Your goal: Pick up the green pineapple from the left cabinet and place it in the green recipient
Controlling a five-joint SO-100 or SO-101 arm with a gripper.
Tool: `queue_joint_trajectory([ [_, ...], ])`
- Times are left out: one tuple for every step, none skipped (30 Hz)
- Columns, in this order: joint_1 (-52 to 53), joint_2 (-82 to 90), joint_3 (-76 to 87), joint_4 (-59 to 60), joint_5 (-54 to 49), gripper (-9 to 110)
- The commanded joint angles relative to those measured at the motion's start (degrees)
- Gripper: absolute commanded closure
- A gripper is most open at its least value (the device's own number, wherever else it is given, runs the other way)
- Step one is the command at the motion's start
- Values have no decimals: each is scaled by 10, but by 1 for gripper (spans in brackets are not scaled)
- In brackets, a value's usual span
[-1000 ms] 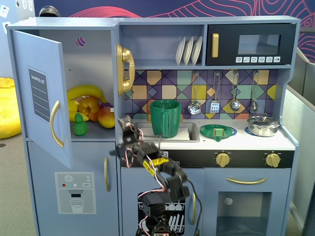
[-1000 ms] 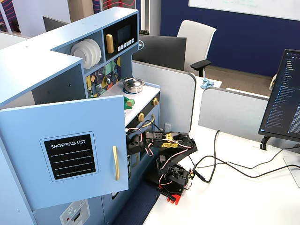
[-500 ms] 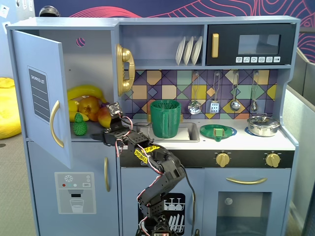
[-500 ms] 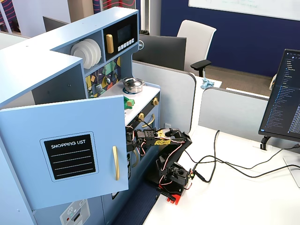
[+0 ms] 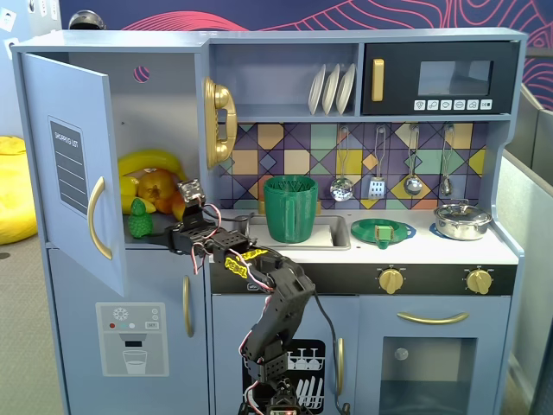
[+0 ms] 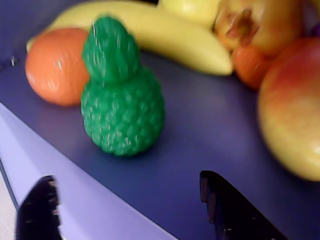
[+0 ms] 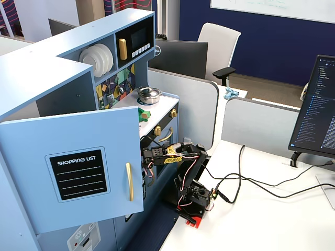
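Note:
The green pineapple stands upright near the front edge of the shelf in the left cabinet, whose blue door is swung open. In the wrist view the pineapple sits a little beyond my gripper, roughly centred between the two dark fingertips, untouched. My gripper is open and empty at the shelf's front lip, just right of the pineapple. The green recipient, a tall ribbed cup, stands in the sink to the right. In a fixed view the open door hides the gripper; only the arm shows.
Bananas, an orange and a red-yellow apple crowd the shelf behind and right of the pineapple. A gold phone hangs on the cabinet's side. A flat green dish and a silver pot sit on the counter.
The arm has swung left from in front of the sink to the cabinet shelf and stretched out. The gripper now faces the pineapple at close range.

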Motion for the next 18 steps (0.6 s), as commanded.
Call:
queue_joint_trajectory([
  [2, -21, -68, -34, 9, 67],
  [1, -29, -75, -39, 7, 66],
  [-1, -39, -82, -46, 9, 65],
  [-4, -47, -91, -50, 5, 65],
  [-6, -59, -103, -56, 6, 65],
  [-8, -69, -116, -59, 8, 65],
  [-9, -82, -129, -62, 7, 65],
  [-11, -92, -142, -63, 7, 65],
  [-13, -102, -152, -69, 8, 65],
  [-15, -111, -161, -74, 8, 65],
  [-18, -119, -168, -76, 6, 65],
  [-21, -125, -171, -79, 4, 65],
  [-24, -131, -174, -86, 2, 65],
  [-26, -136, -174, -91, 0, 65],
  [-29, -139, -175, -92, -2, 65],
  [-32, -142, -175, -94, -2, 65],
  [-33, -145, -175, -97, -2, 65],
  [-33, -148, -175, -98, -1, 65],
])
